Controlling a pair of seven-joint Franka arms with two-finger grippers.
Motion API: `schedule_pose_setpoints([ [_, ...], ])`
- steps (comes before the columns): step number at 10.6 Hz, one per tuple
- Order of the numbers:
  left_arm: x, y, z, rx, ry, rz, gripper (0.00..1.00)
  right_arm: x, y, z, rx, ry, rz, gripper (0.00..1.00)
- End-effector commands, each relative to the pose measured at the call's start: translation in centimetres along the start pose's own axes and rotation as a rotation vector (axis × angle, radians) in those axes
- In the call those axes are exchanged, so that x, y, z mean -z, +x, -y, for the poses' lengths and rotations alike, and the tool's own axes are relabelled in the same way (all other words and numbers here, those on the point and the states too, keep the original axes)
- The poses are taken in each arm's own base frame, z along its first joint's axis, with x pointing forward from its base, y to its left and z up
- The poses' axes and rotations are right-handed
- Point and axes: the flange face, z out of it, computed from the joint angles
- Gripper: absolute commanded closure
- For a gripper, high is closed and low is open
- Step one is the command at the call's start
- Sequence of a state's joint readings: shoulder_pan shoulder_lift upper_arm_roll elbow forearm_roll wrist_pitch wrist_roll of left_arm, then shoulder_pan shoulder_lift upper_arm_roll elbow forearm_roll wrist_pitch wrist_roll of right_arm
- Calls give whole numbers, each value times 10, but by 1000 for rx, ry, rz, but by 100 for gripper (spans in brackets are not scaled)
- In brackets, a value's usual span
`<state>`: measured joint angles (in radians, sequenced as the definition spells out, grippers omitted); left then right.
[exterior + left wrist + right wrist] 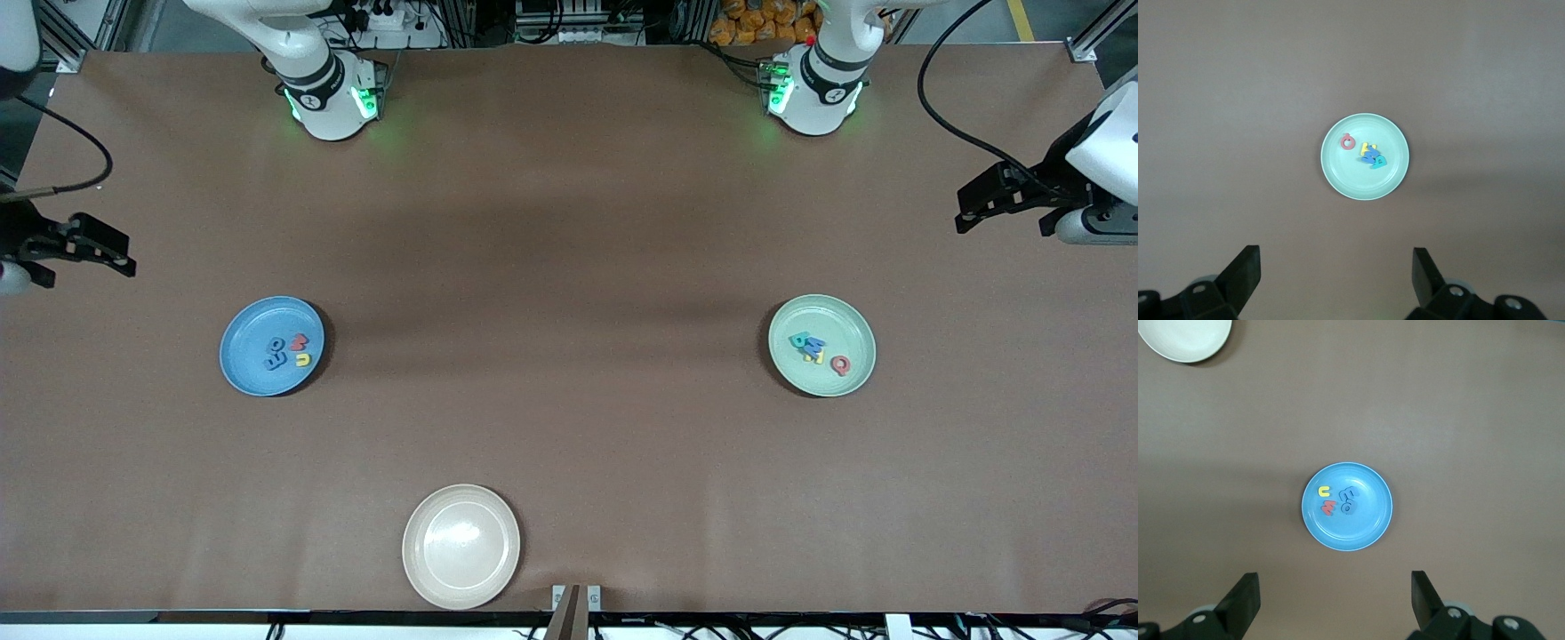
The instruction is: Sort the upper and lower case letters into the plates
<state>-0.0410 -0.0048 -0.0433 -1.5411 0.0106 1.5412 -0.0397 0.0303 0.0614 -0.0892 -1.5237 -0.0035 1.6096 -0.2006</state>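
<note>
Both arms were high at the table's ends, nothing held. The left gripper (1335,277) stood with jaws spread wide and empty, well above the mint green plate (855,324), which lay below it and a little ahead. The right gripper (1335,600) was likewise wide open and empty, high over the blue plate (1368,520). All letters seen were already in plates: a red one (1348,142), a yellow one (1367,147) and blue and teal ones (1376,160) bunched touching in the mint plate; a yellow one (1324,491), a red one (1329,508) and two dark blue ones (1349,500) close together in the blue plate. The cream plate (461,546) lay bare. Sorting looked finished. Risk: if any letter was misfiled, its case too small to read here, a re-pick from such a tight cluster could pinch two at once or flick a neighbour out.
</note>
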Motion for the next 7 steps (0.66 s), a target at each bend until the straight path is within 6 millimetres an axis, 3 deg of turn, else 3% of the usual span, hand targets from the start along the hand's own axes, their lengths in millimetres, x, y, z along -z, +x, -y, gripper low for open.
schedule_pose_setpoints([
  [1, 10, -4, 1, -10, 26, -1, 0, 21, -3, 1, -19, -3, -1, 0],
  [7, 14, -5, -3, -13, 9, -8, 0, 24, -5, 1, -21, -3, -4, 0],
])
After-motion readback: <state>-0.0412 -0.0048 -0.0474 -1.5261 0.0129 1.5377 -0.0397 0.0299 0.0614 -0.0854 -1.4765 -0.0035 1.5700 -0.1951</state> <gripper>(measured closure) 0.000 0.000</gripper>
